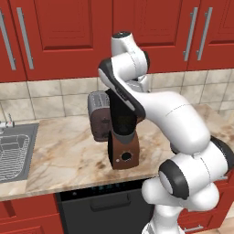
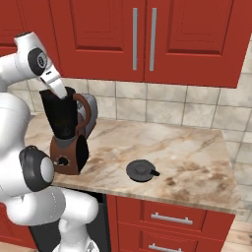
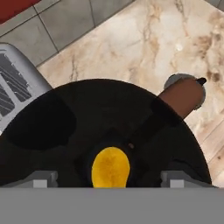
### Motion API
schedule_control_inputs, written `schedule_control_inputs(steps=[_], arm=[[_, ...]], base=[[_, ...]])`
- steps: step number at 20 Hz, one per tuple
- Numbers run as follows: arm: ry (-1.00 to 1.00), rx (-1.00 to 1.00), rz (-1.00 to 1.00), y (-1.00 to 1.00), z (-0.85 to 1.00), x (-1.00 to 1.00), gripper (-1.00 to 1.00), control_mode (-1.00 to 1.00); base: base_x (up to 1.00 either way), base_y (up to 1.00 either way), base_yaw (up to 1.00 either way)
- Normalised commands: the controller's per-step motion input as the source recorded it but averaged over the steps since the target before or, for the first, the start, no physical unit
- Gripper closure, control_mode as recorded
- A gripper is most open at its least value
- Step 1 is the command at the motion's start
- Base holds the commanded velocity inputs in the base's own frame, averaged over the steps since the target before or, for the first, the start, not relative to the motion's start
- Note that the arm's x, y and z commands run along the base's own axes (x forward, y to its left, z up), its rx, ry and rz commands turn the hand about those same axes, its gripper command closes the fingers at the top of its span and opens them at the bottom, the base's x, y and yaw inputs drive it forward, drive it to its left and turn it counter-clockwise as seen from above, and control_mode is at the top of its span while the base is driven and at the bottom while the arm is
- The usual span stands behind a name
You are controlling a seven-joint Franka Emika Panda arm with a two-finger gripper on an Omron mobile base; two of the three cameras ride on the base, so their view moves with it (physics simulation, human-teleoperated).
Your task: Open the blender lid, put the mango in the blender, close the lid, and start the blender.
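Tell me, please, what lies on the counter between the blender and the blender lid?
Nothing: in the right base view, bare marble counter separates the blender from the blender lid.

Domestic kitchen: red panelled wall cabinets (image 2: 147, 39) with metal bar handles, beige tiled backsplash (image 2: 162, 108), marble-patterned counter (image 2: 197, 157), steel sink (image 1: 13, 151), toaster (image 1: 98, 114), black built-in appliance (image 1: 105, 210) below.

One blender (image 2: 66, 142) is counted on the tabletop (image 2: 187, 157), with one mango (image 3: 110, 167) inside its jar. One black lid (image 2: 141, 171) is seen lying apart on the tabletop. One toaster (image 1: 98, 116) and one sink (image 1: 13, 153) are counted.
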Motion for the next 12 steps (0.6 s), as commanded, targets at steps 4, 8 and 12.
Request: schedule_control_inputs(steps=[4,8,12], arm=[[-0.18,0.0,0.0,0.0,0.66,-0.22,-1.0,-1.0],[-0.32,0.0,0.0,0.0,0.4,-0.91,-1.0,-1.0],[-0.23,0.0,-0.03,0.0,0.0,-1.0,-1.0,-1.0]], base=[[0.0,0.0,0.0],[0.0,0.0,0.0],[0.0,0.0,0.0]])
